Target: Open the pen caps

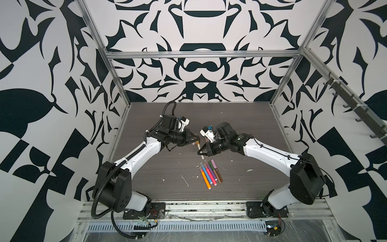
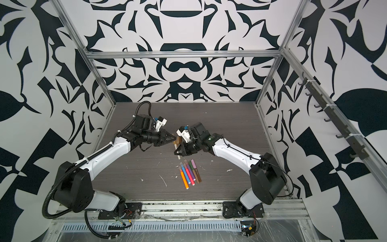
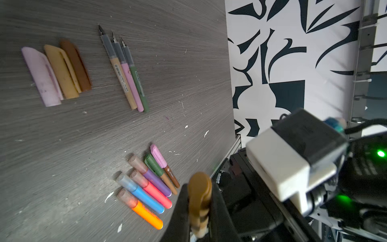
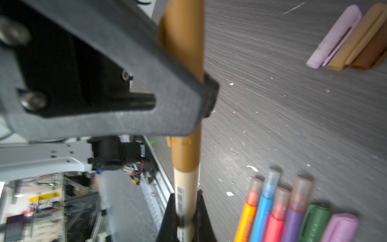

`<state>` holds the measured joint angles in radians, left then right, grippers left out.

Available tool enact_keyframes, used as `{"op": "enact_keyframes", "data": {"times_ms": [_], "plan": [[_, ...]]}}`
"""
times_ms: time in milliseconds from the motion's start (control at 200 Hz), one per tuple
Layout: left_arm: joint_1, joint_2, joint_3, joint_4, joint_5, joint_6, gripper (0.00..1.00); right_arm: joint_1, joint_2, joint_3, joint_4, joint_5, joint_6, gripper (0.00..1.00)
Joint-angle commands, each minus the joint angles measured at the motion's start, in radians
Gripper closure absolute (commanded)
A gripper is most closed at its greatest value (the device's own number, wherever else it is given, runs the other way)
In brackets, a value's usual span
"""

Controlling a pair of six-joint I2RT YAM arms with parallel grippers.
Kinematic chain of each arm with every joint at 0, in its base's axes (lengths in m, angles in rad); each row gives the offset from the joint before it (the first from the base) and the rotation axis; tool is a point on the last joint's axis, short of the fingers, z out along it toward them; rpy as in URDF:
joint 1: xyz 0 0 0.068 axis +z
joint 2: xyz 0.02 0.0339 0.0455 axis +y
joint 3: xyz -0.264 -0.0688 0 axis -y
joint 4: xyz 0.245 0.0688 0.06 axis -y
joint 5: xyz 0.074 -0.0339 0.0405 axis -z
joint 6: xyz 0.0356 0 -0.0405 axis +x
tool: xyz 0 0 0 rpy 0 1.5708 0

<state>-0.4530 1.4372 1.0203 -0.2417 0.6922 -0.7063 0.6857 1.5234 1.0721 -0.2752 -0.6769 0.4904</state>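
Hidden: in both top views the right wrist camera (image 1: 207,134) covers most of the uncapped pens, and in the top left view the left fingertips cover most of the loose caps (image 3: 61,73). Only the left wrist view shows them in full. The far end of the held pen (image 4: 186,194) sits inside its cap (image 3: 200,188), and no gap shows between the two.

Grip: the left end effector (image 1: 197,140) is closed on the tan cap. The right end effector (image 1: 200,153) is closed on the cream barrel of the same pen, over the table (image 1: 157,167) centre.

Room: the left half and the far strip of the table are bare apart from white flecks (image 1: 185,180).

Nearby:
- Six capped pens (image 1: 210,172) lie in a row just near of the right end effector.
- Three loose caps lie touching, beyond the held pen.
- Three uncapped pens lie to the right of the loose caps.
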Motion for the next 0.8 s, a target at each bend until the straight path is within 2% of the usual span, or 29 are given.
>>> {"op": "enact_keyframes", "data": {"times_ms": [0, 70, 225, 325, 470, 610, 795], "plan": [[-0.003, 0.016, 0.020, -0.017, -0.014, 0.017, 1.00, -0.010, -0.035, -0.039, 0.014, 0.050, 0.028, 1.00], [0.033, 0.057, 0.082, -0.042, -0.054, 0.039, 1.00, -0.001, -0.081, -0.130, 0.080, 0.071, 0.085, 1.00], [0.245, 0.232, 0.319, -0.079, -0.111, 0.020, 1.00, 0.130, -0.202, -0.431, 0.329, 0.181, 0.282, 1.00], [0.274, 0.327, 0.431, -0.115, -0.112, 0.030, 1.00, 0.188, -0.278, -0.550, 0.398, 0.243, 0.366, 1.00], [0.260, 0.341, 0.379, -0.071, -0.122, 0.024, 1.00, 0.186, -0.414, -0.528, 0.264, 0.319, 0.323, 1.00], [0.260, 0.341, 0.319, -0.053, -0.114, 0.039, 1.00, 0.154, -0.446, -0.461, 0.188, 0.316, 0.281, 1.00], [0.254, 0.383, 0.305, -0.163, -0.196, 0.142, 1.00, 0.104, -0.467, -0.373, 0.032, 0.393, 0.201, 1.00]]}}
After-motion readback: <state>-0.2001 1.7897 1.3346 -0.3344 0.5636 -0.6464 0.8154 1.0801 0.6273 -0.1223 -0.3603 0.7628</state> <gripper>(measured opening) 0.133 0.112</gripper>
